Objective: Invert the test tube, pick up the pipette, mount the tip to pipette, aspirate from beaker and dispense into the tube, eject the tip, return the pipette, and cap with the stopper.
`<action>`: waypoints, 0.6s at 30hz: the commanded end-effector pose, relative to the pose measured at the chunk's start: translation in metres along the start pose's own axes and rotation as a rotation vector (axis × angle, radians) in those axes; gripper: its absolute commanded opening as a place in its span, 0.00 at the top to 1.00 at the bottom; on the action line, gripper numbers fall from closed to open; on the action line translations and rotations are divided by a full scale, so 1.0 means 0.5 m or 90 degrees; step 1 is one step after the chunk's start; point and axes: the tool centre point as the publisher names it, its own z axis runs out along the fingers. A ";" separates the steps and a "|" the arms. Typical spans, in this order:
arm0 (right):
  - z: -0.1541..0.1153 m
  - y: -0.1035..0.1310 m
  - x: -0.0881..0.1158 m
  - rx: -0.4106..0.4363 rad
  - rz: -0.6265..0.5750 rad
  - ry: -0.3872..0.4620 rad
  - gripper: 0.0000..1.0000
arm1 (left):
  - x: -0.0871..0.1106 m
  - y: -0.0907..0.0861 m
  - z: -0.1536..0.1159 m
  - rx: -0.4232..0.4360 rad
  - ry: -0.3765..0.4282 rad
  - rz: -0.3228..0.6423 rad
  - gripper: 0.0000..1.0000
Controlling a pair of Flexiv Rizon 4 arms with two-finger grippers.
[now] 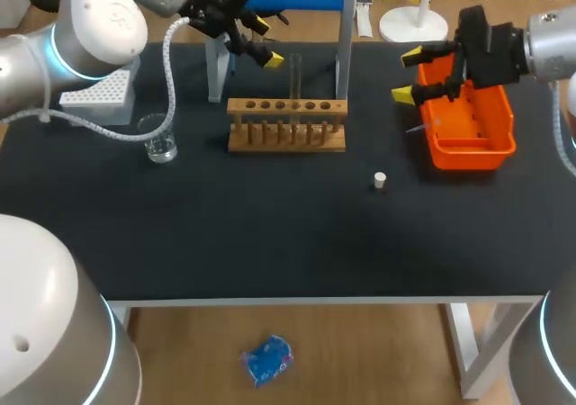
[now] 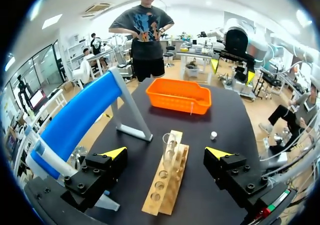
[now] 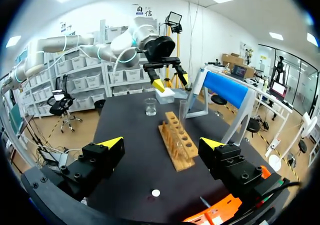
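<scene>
A clear test tube [image 1: 294, 81] stands upright in the wooden rack [image 1: 286, 124]. My left gripper [image 1: 266, 42] hangs open just behind and left of the tube. In the left wrist view the tube [image 2: 170, 144] and rack [image 2: 167, 182] lie ahead of the open left gripper [image 2: 166, 153], untouched. My right gripper [image 1: 407, 75] is open above the left end of the orange bin [image 1: 486, 126], holding nothing. A glass beaker [image 1: 160, 140] stands at the left, and the white stopper [image 1: 380, 180] lies on the mat. From the right gripper [image 3: 161, 143], I see the rack [image 3: 179, 145], beaker [image 3: 150, 106] and stopper [image 3: 156, 192].
A white tip box [image 1: 99, 94] sits at the back left under my left arm. A blue-topped stand on white legs [image 1: 343, 54] rises behind the rack. A thin clear tip [image 1: 421, 128] pokes over the orange bin's left wall. The black mat's front is bare.
</scene>
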 end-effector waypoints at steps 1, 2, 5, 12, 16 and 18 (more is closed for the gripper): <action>-0.018 -0.012 0.021 -0.004 0.001 -0.007 0.00 | -0.016 0.002 0.018 0.003 0.016 0.003 0.00; -0.019 -0.014 0.022 -0.004 0.002 -0.007 0.00 | -0.016 0.002 0.019 0.007 0.020 0.006 0.00; -0.022 -0.018 0.024 -0.005 0.004 -0.008 0.00 | -0.015 0.004 0.027 0.003 0.027 0.008 0.00; -0.022 -0.019 0.030 -0.006 -0.001 -0.007 0.00 | -0.016 0.015 0.036 0.000 0.026 0.003 0.00; -0.020 -0.027 0.042 -0.008 -0.018 0.022 0.00 | -0.017 0.015 0.038 0.004 0.019 0.001 0.00; -0.019 -0.030 0.047 -0.002 -0.026 0.037 0.00 | -0.017 0.014 0.039 0.004 0.019 0.001 0.00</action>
